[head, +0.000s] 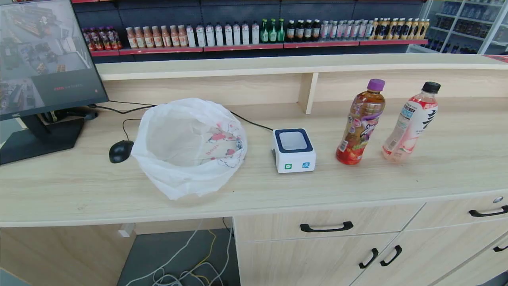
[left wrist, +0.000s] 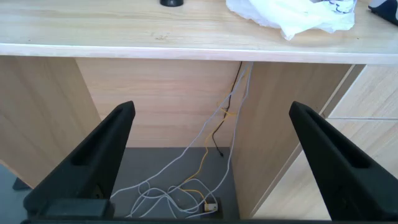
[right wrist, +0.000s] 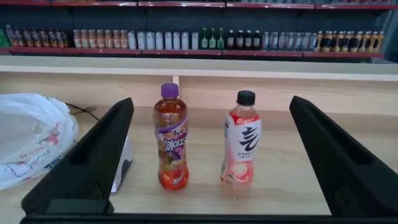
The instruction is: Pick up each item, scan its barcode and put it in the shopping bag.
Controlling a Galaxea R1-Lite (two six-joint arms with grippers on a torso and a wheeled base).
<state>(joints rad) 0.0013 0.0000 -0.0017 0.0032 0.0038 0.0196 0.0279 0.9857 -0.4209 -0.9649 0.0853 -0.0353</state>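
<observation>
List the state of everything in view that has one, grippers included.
Bag: open, looks empty.
Purple-cap bottle: upright, capped.
Black-cap bottle: upright, capped.
Scanner: window facing up, nothing over it.
Monitor: on.
Drawers: shut.
Left gripper: open, holding nothing.
Right gripper: open, holding nothing.

- left gripper: two matte black fingers, one rising from each lower corner of the frame; broad at the base, tapering to blunt squared tips.
- each finger: flat slanted inner face, with a shallow stepped ledge along the upper edge.
- right gripper: same black wedge-shaped pair, same lower corners; dull, plastic-looking surface.
</observation>
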